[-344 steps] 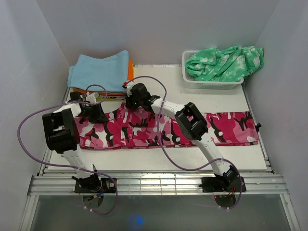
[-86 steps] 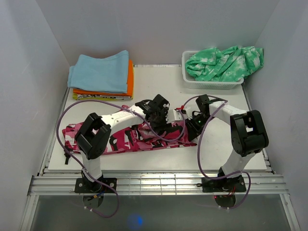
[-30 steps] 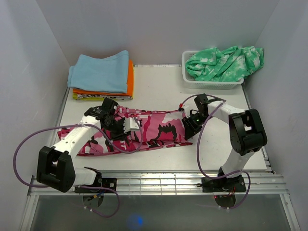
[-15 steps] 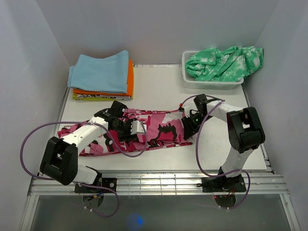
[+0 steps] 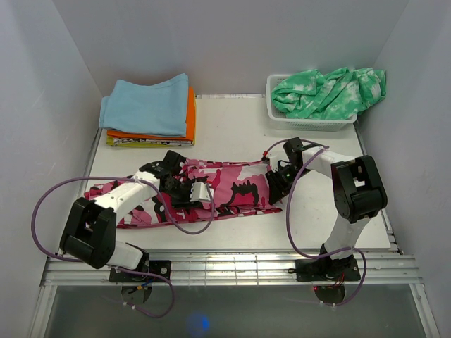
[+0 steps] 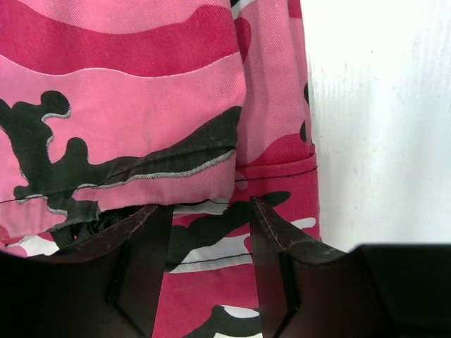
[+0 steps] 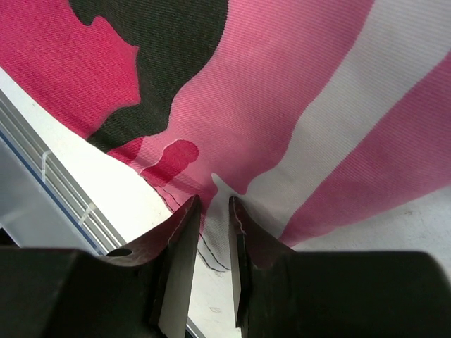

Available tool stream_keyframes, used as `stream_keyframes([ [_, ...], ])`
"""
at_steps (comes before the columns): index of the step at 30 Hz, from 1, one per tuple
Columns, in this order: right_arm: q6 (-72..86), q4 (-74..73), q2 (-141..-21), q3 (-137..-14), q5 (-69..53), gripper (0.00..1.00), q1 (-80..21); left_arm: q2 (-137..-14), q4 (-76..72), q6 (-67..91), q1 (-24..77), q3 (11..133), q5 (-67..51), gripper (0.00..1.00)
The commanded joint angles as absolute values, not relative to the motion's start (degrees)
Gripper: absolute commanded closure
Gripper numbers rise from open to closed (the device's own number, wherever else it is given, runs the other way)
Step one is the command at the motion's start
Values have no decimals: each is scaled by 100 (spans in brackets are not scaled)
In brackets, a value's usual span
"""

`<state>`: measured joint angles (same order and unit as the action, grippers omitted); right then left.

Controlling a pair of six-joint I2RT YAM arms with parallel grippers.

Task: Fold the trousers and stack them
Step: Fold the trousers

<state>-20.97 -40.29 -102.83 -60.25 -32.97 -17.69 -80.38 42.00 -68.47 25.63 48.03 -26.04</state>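
From above, mid-fold on the pink camouflage trousers [image 5: 236, 184], lying doubled across the tabletop [image 5: 232, 127], left fingers [image 5: 199, 189] over their middle, right fingers [image 5: 272, 186] at their right end; at the left wrist, parted above the cloth, grasping nothing; at the right wrist, slightly parted over the fabric's edge; next, probably, calls for a left grasp and a further fold.
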Motion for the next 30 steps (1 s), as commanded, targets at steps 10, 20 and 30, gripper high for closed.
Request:
stream_keyframes([
  [10,-1978,-3850,-10441,-6143,-3138,71,-1793,-8209,4175,-6671,2584,4966,-2619,71],
  [20,-1907,-3762,-10406,-6064,-2927,72,-1793,-7620,5385,-6978,2584,5326,-3164,100],
  [30,-1933,-3770,-10424,-6091,-2804,72,-1793,-7690,6038,-7268,2584,4958,-3094,98],
])
